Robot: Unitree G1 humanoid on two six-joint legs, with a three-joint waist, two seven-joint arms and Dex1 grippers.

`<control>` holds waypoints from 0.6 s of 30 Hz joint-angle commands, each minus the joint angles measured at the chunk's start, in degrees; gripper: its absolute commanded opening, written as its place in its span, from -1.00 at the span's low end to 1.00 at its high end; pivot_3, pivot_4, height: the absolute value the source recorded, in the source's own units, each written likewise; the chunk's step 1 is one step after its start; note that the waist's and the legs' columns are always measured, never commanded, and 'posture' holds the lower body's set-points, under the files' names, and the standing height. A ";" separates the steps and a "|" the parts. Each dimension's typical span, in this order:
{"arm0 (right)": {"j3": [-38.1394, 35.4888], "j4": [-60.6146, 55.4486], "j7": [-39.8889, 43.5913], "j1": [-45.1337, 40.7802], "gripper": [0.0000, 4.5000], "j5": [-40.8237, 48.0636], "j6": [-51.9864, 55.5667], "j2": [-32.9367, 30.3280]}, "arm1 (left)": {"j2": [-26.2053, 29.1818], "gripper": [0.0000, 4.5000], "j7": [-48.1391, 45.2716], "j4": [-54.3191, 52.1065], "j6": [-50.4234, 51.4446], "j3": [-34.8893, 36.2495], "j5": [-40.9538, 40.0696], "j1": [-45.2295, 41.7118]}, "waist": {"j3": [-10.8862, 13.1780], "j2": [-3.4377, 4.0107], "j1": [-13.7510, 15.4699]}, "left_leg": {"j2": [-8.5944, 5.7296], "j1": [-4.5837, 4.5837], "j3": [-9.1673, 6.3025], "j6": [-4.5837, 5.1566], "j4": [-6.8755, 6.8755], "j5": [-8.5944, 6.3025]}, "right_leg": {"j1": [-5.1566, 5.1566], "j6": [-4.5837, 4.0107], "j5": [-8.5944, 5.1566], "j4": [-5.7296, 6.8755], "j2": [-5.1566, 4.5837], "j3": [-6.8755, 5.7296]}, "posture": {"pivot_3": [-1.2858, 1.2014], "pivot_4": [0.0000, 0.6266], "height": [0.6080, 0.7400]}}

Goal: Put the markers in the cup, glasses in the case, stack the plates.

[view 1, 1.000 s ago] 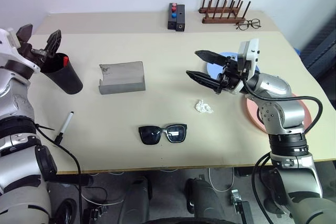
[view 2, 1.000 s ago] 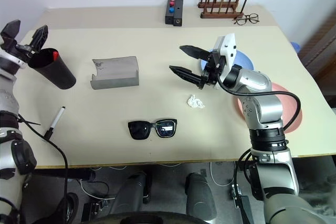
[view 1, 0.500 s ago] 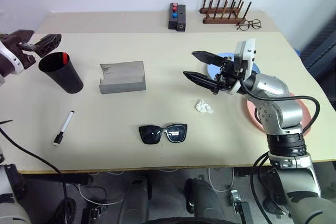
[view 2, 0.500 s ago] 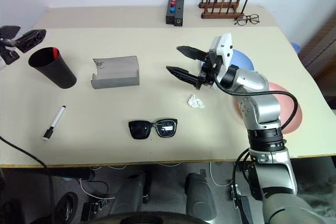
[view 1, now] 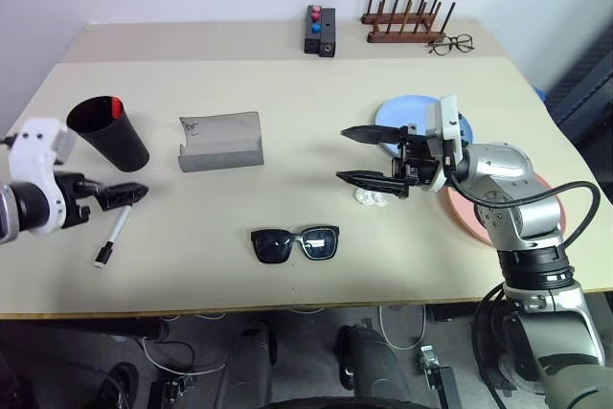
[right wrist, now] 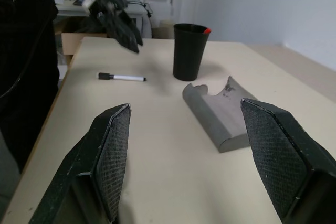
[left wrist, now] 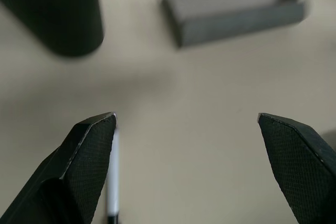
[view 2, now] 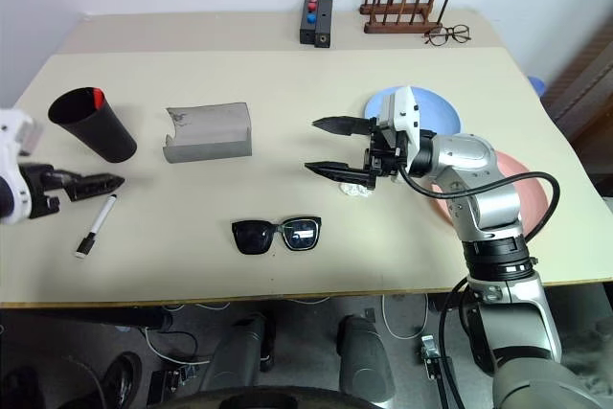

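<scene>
Left gripper (view 1: pixel 132 193) is hovering at the left edge of the frame with its two black fingers spread wide and holding nothing, just above the white-and-black marker (view 1: pixel 114 237) that is lying flat on the beige table (view 1: pixel 287 93). Up and slightly to the right of it, the black cup (view 1: pixel 107 131) is standing in the upper left, with a red-ended marker (view 1: pixel 116 105) sticking up at its rim. To the right of the cup, the grey case (view 1: pixel 221 141) is sitting open and unfilled. Below it, near the lower middle of the frame, the black sunglasses (view 1: pixel 295 242) are lying lenses toward the table's front edge. Right gripper (view 1: pixel 356 153) is pointing leftward at centre right, fingers parted and empty, above a small crumpled white scrap (view 1: pixel 372 196). Behind that arm, the light blue plate (view 1: pixel 404 112) and the salmon pink plate (view 1: pixel 479 219) are lying side by side, unstacked.
</scene>
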 commanded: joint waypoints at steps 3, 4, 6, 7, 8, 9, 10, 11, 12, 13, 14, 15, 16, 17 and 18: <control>-1.60 -2.90 -0.20 0.20 0.52 0.87 -1.57 -0.43 | -4.97 0.98 2.81 -3.49 -0.98 -3.32 2.87 2.91 | -0.01 -0.02 0.08 | 0.04 0.00 0.00 -0.02 0.02 0.01 | 0.00 -0.04 0.03 -0.01 0.04 0.00 | 0.03 -0.52 1.00; -1.62 -2.97 -0.33 0.38 0.52 0.80 -1.66 -0.41 | -5.45 0.98 3.17 -3.65 -1.56 -4.09 3.57 3.59 | -0.01 -0.02 0.07 | 0.04 0.00 0.00 -0.02 0.02 0.01 | 0.01 -0.04 0.03 -0.01 0.04 0.01 | 0.03 -0.52 1.00; -1.71 -3.27 -0.79 0.80 0.52 0.78 -1.60 -0.40 | -5.26 0.98 2.87 -3.83 -3.13 -6.33 4.46 4.73 | -0.02 -0.03 0.08 | 0.07 0.00 0.00 -0.02 0.02 0.01 | 0.00 -0.06 0.04 -0.01 0.07 0.01 | 0.03 -0.52 1.00; -1.76 -3.40 -0.98 0.99 0.52 0.80 -1.55 -0.44 | -4.66 0.98 2.63 -3.68 -3.60 -7.40 4.91 5.20 | -0.02 -0.03 0.08 | 0.10 -0.01 0.00 -0.03 0.02 0.01 | -0.01 -0.08 0.05 -0.01 0.09 0.01 | 0.03 -0.52 1.00; -1.82 -3.51 -1.11 1.20 0.52 0.84 -1.49 -0.53 | -4.19 0.98 2.55 -3.46 -4.48 -8.08 5.56 5.67 | -0.02 -0.03 0.09 | 0.12 -0.01 0.00 -0.03 0.02 0.02 | -0.03 -0.12 0.06 -0.01 0.11 0.01 | 0.03 -0.52 1.00; -1.87 -3.50 -1.19 1.44 0.52 0.80 -1.50 -0.66 | -3.64 0.98 2.24 -2.82 -5.01 -8.30 6.01 5.85 | -0.02 -0.03 0.09 | 0.13 -0.01 0.00 -0.04 0.02 0.02 | -0.03 -0.14 0.07 -0.01 0.12 0.01 | 0.03 -0.52 1.00; -1.92 -3.44 -1.26 1.67 0.52 0.74 -1.55 -0.77 | -2.69 0.98 1.95 -2.14 -6.43 -8.67 6.90 6.19 | -0.02 -0.03 0.08 | 0.15 -0.01 0.00 -0.04 0.02 0.02 | -0.04 -0.17 0.07 -0.01 0.13 0.01 | 0.03 -0.52 1.00; -1.96 -3.42 -1.36 1.87 0.52 0.69 -1.60 -0.84 | -1.96 0.98 1.74 -1.52 -7.38 -8.87 7.61 6.27 | -0.02 -0.03 0.08 | 0.16 0.00 0.01 -0.04 0.02 0.02 | -0.04 -0.18 0.08 -0.01 0.14 0.01 | 0.03 -0.52 1.00; -2.00 -3.44 -1.45 2.04 0.52 0.67 -1.62 -0.88 | -1.61 0.98 1.50 -0.95 -7.96 -8.75 8.02 6.10 | -0.02 -0.03 0.08 | 0.16 -0.01 0.02 -0.04 0.03 0.02 | -0.05 -0.20 0.08 -0.02 0.14 0.01 | 0.03 -0.52 1.00; -2.00 -3.47 -1.56 2.19 0.52 0.68 -1.65 -0.88 | -1.17 0.98 1.04 -0.61 -8.80 -8.80 8.28 5.91 | -0.01 -0.02 0.08 | 0.17 -0.01 0.02 -0.04 0.02 0.02 | -0.05 -0.20 0.08 -0.02 0.14 0.01 | 0.03 -0.52 1.00; -1.95 -3.48 -1.71 2.32 0.52 0.67 -1.67 -0.83 | -1.04 0.98 0.90 -0.28 -9.06 -8.75 8.44 5.34 | -0.01 -0.02 0.08 | 0.17 -0.01 0.03 -0.04 0.02 0.02 | -0.06 -0.21 0.07 -0.02 0.14 0.01 | 0.03 -0.52 1.00; -1.88 -3.50 -1.82 2.44 0.52 0.64 -1.74 -0.78 | -0.96 0.98 0.78 0.06 -9.30 -8.75 8.63 4.92 | -0.01 -0.02 0.11 | 0.18 -0.01 0.04 -0.04 0.02 0.02 | -0.06 -0.22 0.07 -0.03 0.14 0.01 | 0.03 -0.52 1.00; -1.81 -3.51 -1.93 2.54 0.52 0.62 -1.79 -0.75 | -0.93 0.98 0.66 0.31 -9.48 -8.78 8.85 4.62 | -0.01 -0.02 0.14 | 0.18 -0.01 0.05 -0.04 0.02 0.02 | -0.06 -0.22 0.07 -0.04 0.13 0.01 | 0.03 -0.52 1.00; -1.71 -3.40 -2.07 2.51 0.52 0.56 -1.86 -0.66 | -0.68 0.98 0.52 0.47 -9.64 -9.03 9.19 4.61 | -0.02 -0.02 0.13 | 0.18 -0.01 0.05 -0.05 0.02 0.02 | -0.06 -0.22 0.08 -0.04 0.14 0.01 | 0.03 -0.52 1.00; -1.65 -3.28 -2.18 2.45 0.52 0.53 -1.94 -0.61 | -0.27 0.98 0.38 0.65 -10.14 -9.41 9.69 4.84 | -0.01 -0.02 0.11 | 0.19 -0.01 0.05 -0.05 0.03 0.02 | -0.06 -0.22 0.08 -0.04 0.14 0.01 | 0.03 -0.52 1.00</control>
